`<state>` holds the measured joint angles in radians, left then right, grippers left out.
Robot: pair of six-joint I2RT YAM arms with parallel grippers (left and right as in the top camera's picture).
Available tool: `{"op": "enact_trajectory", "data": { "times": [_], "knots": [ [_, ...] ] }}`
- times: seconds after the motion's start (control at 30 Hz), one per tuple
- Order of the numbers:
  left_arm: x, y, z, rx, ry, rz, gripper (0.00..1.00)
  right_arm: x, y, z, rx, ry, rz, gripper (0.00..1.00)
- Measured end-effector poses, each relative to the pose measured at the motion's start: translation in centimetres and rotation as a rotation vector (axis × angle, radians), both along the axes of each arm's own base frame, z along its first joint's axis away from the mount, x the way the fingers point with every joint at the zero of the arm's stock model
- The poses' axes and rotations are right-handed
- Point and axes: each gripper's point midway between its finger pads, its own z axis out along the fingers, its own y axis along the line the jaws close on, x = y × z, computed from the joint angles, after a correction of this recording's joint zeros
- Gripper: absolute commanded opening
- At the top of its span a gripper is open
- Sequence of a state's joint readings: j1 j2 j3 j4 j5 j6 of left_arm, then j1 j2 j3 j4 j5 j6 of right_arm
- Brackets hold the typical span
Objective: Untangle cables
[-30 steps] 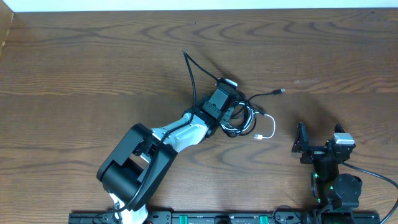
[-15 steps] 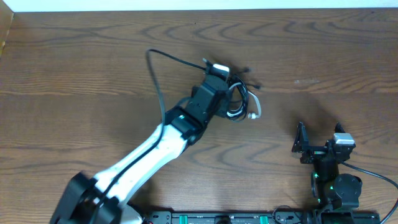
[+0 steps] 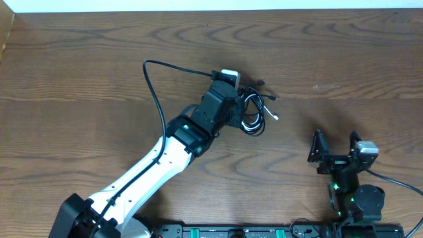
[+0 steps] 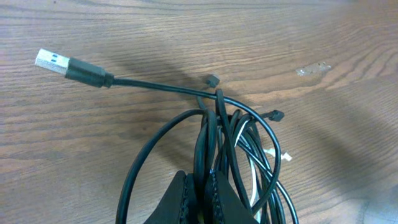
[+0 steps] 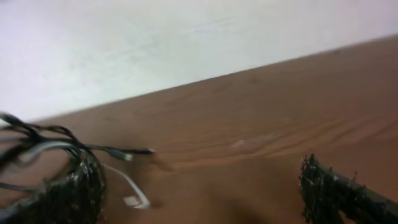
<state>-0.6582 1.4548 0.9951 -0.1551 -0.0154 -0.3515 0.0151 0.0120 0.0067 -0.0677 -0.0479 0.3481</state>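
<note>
The right gripper (image 3: 334, 151) is nearest, close to the front edge on the right side. Its two fingers are spread wide and hold nothing. The wood around it is bare.

The left arm (image 3: 152, 172) reaches from the front left corner and slants up to the middle of the table (image 3: 344, 53). The left gripper (image 4: 202, 196) is pinched tight on a few loops of the cables (image 3: 254, 112).

The cables hang in one knotted bunch near the middle. A white cable (image 4: 253, 180) runs through the black loops. One black cable (image 3: 153, 92) swings out left in a big bend. A USB plug (image 4: 55, 60) hangs from the bunch.

Beyond that, lots of bare wood runs to the far edge.
</note>
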Motion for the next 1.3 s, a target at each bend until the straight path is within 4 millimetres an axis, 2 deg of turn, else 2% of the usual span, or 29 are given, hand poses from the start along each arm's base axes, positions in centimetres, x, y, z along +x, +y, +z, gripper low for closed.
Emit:
{"op": "enact_trajectory", "data": {
  "times": [0.2,0.37,0.9,1.0,1.17,1.3],
  "knots": [
    [1.2,1.6,0.0,-0.022,0.014,0.045,0.08,0.0,0.4,0.0,0.322,0.022,0.000,0.99],
    [1.6,2.1,0.2,-0.067,0.035,0.033,0.08,0.0,0.5,0.1,0.457,0.033,-0.002,0.99],
    [1.3,1.1,0.7,-0.143,0.060,-0.048,0.08,0.1,-0.1,-0.5,0.533,0.052,-0.053,0.99],
    [0.6,-0.2,1.4,-0.160,0.035,-0.160,0.07,0.1,0.8,-0.9,0.540,0.088,-0.006,0.99],
    [-1.7,-2.6,2.4,-0.200,0.005,-0.409,0.07,0.0,2.9,-2.0,0.550,0.168,0.102,0.99],
    [-2.3,-2.7,2.9,-0.227,-0.009,-0.493,0.08,-0.1,4.7,-1.9,0.559,0.198,0.206,0.99]
  ]
}}
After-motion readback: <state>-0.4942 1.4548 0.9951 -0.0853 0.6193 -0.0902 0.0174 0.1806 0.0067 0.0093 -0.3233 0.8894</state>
